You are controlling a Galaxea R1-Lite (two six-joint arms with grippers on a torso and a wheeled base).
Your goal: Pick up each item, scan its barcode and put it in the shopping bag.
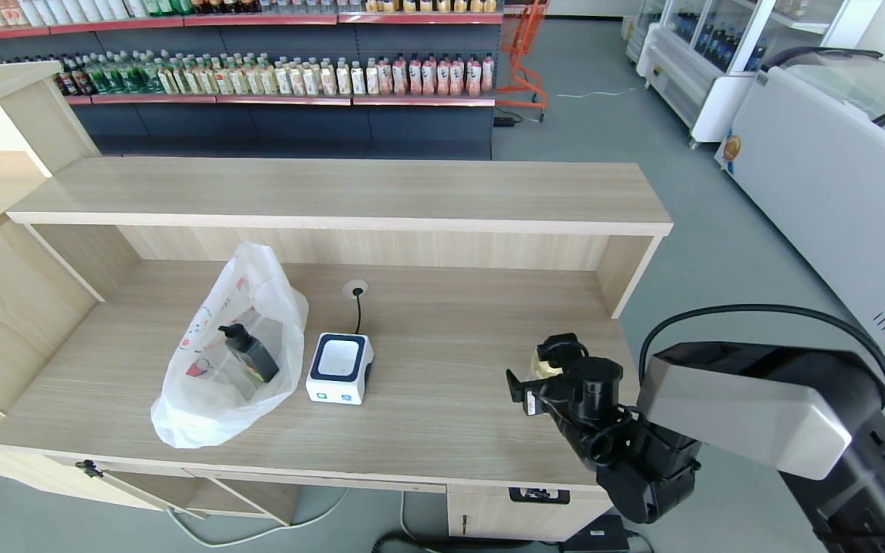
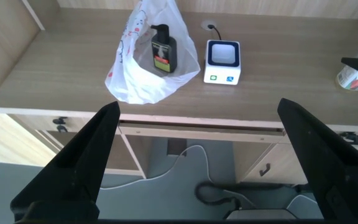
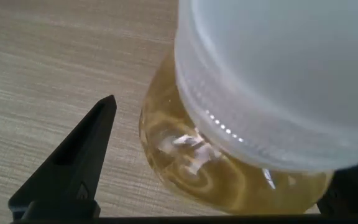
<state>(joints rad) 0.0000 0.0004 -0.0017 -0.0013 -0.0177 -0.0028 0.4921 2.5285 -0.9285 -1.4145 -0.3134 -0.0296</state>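
Note:
A jar with a white lid and amber contents stands on the wooden counter near its right end. My right gripper is open around it: in the right wrist view the jar is close up, and one finger stands a small gap off its side. A white shopping bag with a dark pump bottle inside sits at the counter's left. Beside it is the white barcode scanner. My left gripper is wide open and empty, hanging in front of and above the counter's front edge.
A raised ledge runs along the counter's back, with side walls at both ends. The scanner's cable leads to a hole in the counter. Bare counter lies between scanner and jar. Store shelves and freezers stand beyond.

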